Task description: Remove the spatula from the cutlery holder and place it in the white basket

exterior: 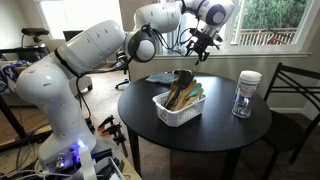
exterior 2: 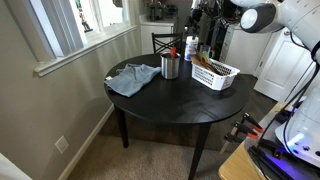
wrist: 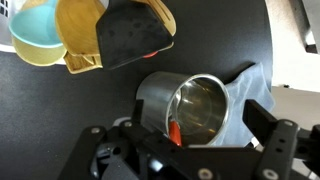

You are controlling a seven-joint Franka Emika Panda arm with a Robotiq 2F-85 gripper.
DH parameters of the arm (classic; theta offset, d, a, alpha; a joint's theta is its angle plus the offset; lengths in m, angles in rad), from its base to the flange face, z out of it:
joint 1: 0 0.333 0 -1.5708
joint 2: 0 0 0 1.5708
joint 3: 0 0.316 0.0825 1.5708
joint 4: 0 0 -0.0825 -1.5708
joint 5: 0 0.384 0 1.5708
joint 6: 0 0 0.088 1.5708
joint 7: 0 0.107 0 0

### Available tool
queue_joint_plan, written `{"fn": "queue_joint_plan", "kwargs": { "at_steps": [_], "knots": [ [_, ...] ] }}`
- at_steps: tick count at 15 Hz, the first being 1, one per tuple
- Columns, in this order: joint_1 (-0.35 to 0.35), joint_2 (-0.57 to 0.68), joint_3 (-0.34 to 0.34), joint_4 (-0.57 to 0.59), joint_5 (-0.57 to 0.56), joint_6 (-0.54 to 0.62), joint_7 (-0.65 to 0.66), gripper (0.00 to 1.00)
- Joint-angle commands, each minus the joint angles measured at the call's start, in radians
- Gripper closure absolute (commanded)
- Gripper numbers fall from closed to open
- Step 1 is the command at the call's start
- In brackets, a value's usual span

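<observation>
My pincer (wrist: 188,150) wide open, empty, bottom of wrist view, holder (wrist: 195,105) at centre, spatula (wrist: 175,131) inside it, basket (exterior: 172,114) centre in an exterior view.

Your tabletop (exterior: 225,125) is plain black. On it you have the white basket (exterior: 178,112), its sides a slotted lattice. In the wrist view you see a pale blue utensil (wrist: 35,30), a tan wooden utensil (wrist: 80,35) and a black utensil (wrist: 135,35) with fine speckles. The cutlery holder (wrist: 195,105) is bare silver metal, with a red-orange piece (wrist: 175,132) inside. The cloth (exterior 2: 133,78) is blue-grey. The jar (exterior: 246,95) is clear under a white lid. Your tool (exterior: 201,46) is black and the arm (exterior: 80,55) is white.
</observation>
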Motion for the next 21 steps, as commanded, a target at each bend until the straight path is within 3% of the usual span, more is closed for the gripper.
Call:
{"fn": "queue_joint_plan", "kwargs": {
  "at_steps": [1, 16, 21],
  "knots": [
    [0.001, 0.010, 0.004, -0.011, 0.006, 0.049, 0.005, 0.00],
    [0.075, 0.119, 0.023, -0.013, 0.012, 0.448, -0.055, 0.00],
    [0.091, 0.120, 0.045, -0.029, 0.014, 0.499, -0.058, 0.00]
  ]
}}
